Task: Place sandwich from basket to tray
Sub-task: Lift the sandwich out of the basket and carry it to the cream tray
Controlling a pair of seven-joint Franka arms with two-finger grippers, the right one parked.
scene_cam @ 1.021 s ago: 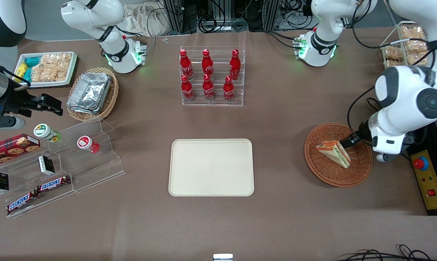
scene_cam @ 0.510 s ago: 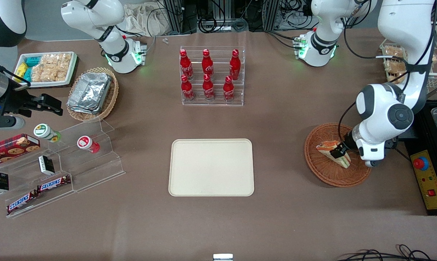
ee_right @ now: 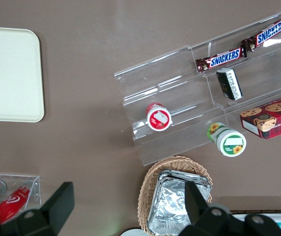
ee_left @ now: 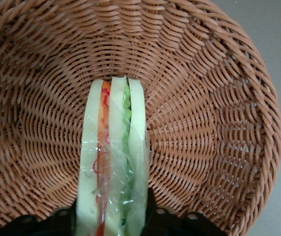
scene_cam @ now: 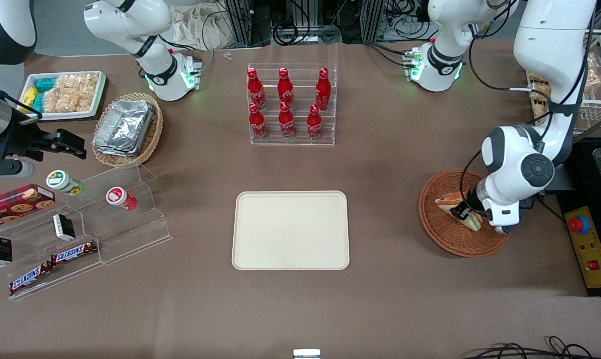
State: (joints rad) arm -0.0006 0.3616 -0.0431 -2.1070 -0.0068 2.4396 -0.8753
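Our gripper [scene_cam: 461, 211] at the sandwich [ee_left: 113, 162]

We see its fingers [ee_left: 150, 214] straddling the wrapped wedge lying in the reddish-brown wicker basket [scene_cam: 437, 229]; whether they press it, we cannot tell. The cream tray [scene_cam: 290, 230] sits well apart.

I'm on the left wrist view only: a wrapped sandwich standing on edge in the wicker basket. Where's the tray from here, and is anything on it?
Observer: The tray has nothing on it. It lies toward the parked arm's end of the table from the basket, about as near to the front camera.
Operator: Anything tall near the tray that I should watch?
Observer: A clear rack of six red cola bottles stands farther from the front camera than the tray, apart from it.
Operator: And where does my gripper sit on the sandwich?
Observer: The gripper is down inside the basket, about midway along the sandwich, which rests in the basket.
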